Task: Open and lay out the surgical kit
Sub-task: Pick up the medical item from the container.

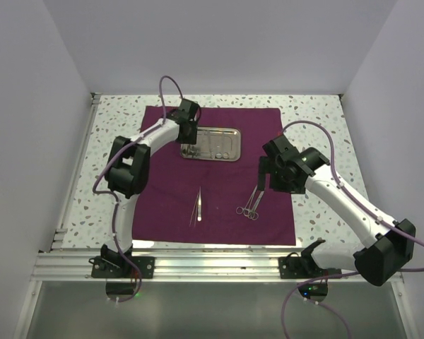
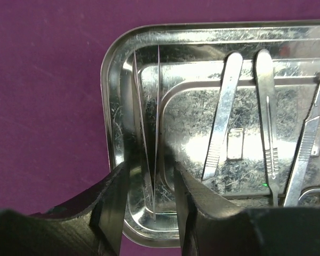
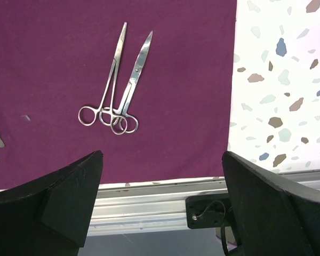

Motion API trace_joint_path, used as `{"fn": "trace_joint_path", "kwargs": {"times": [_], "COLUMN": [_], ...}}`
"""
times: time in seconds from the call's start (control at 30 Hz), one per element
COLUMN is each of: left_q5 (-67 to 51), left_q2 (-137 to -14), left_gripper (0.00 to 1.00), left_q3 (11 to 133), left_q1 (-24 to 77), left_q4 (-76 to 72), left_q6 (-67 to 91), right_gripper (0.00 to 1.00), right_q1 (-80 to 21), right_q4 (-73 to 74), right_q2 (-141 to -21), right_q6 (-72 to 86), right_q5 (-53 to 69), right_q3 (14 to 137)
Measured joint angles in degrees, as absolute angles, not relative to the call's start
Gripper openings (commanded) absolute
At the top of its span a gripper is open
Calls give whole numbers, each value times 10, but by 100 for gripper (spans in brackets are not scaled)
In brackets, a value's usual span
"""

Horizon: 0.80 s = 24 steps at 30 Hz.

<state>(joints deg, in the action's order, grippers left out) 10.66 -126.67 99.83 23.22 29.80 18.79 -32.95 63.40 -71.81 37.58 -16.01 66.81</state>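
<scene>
Already spread flat on the tabletop [image 1: 318, 113], the cloth [image 1: 162, 205] serves as the display field, with the tray [image 1: 237, 145] at its far middle. The left tool [image 2: 151, 181], part-open and empty, straddles the thin tweezers [image 2: 148, 117] at the tray's left end, probably to lift them out. The right tool [image 3: 162, 160], spread wide and empty, hovers above the scissors [image 3: 136, 69] and forceps [image 3: 114, 64], whose handles overlap near the cloth's right edge. The second tweezers [image 1: 198, 207] lie mid-cloth.
</scene>
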Motion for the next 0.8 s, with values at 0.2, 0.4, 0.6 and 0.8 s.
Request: {"fn": "trace_joint_path", "kwargs": {"times": [0.2,0.4,0.6,0.8], "left_q5": [100,85,65,59], "left_q2": [-1268,-1273,-1277,-1269], "left_gripper": [35,16,0,0], "left_q3": [982,981,982,982], "left_q1": [232,228,215,210], "left_q4": [293,279,268,281], "left_q6": [188,191,197,203], "right_gripper": [98,97,98,98], "right_q1": [-329,-329,-329,-329], "right_q4": [634,634,634,633], "right_q2": [-727,-728,-727,-723], "right_q6": [376,375,372,364], "right_q5": [-160,-161,-166,-166], "right_q3": [675,676,676,676]}}
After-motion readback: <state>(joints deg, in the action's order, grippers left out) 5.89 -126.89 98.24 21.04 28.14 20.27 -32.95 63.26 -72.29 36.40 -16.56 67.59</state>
